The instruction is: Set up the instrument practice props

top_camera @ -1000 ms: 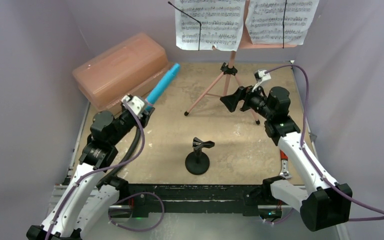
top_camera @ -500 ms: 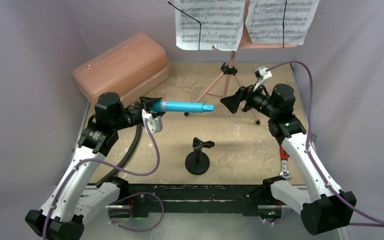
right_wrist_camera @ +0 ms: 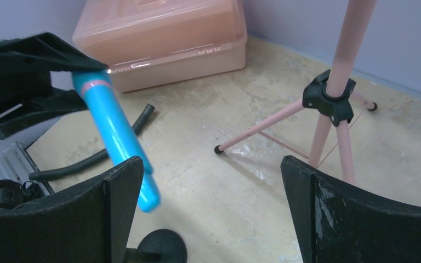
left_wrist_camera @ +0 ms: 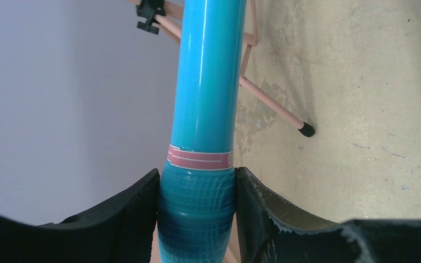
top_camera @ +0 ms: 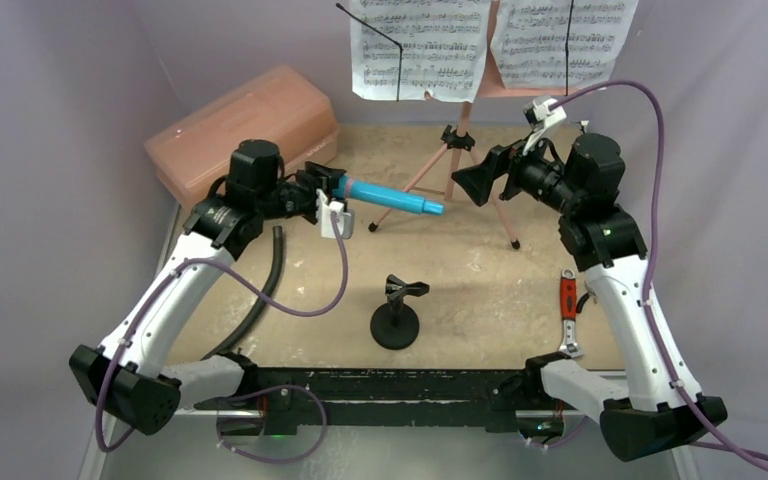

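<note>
My left gripper (top_camera: 332, 188) (left_wrist_camera: 197, 211) is shut on the meshed head of the cyan microphone (top_camera: 392, 199) (left_wrist_camera: 205, 93) (right_wrist_camera: 115, 129), which is held above the table with its handle pointing right and slightly down. The right gripper (top_camera: 480, 184) (right_wrist_camera: 211, 167) faces it with jaws wide open and empty, just right of the handle's end. Behind them stands the pink music stand (top_camera: 457, 150) (right_wrist_camera: 329, 98) on tripod legs, carrying two sheet-music pages (top_camera: 420, 45) (top_camera: 560, 40). A black round-based mic stand (top_camera: 396, 313) (right_wrist_camera: 161, 246) stands at the front centre.
A large translucent pink case (top_camera: 245, 130) (right_wrist_camera: 164, 38) lies at the back left. A black hose (top_camera: 260, 290) curves along the left side. A red-handled tool (top_camera: 567, 305) lies near the right edge.
The left arm has swung the microphone from beside the case to level, then lifted it back and right. The right arm has risen and moved back, still open.
</note>
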